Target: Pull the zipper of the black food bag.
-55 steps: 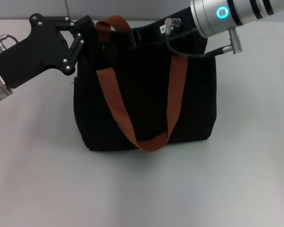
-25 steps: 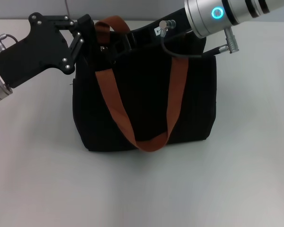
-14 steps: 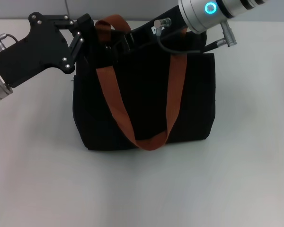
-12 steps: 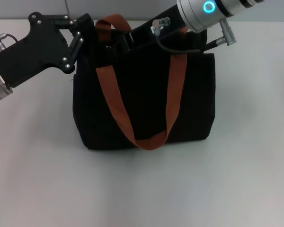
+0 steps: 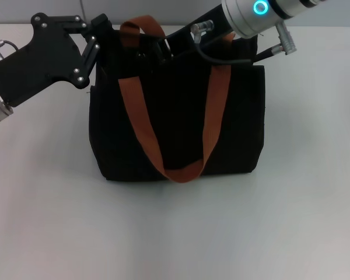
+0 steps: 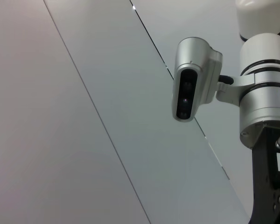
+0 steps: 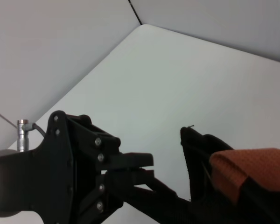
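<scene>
The left hand (image 5: 99, 36) grips the top left corner of the black food bag (image 5: 175, 111) on the worktop (image 5: 291, 221). The zipper runs rightward along the rim toward the right hand (image 5: 154, 49); its fingers and the pull are hidden.

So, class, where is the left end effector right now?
In the head view, the left end effector is at the black food bag's top left corner, beside the orange strap.
</scene>
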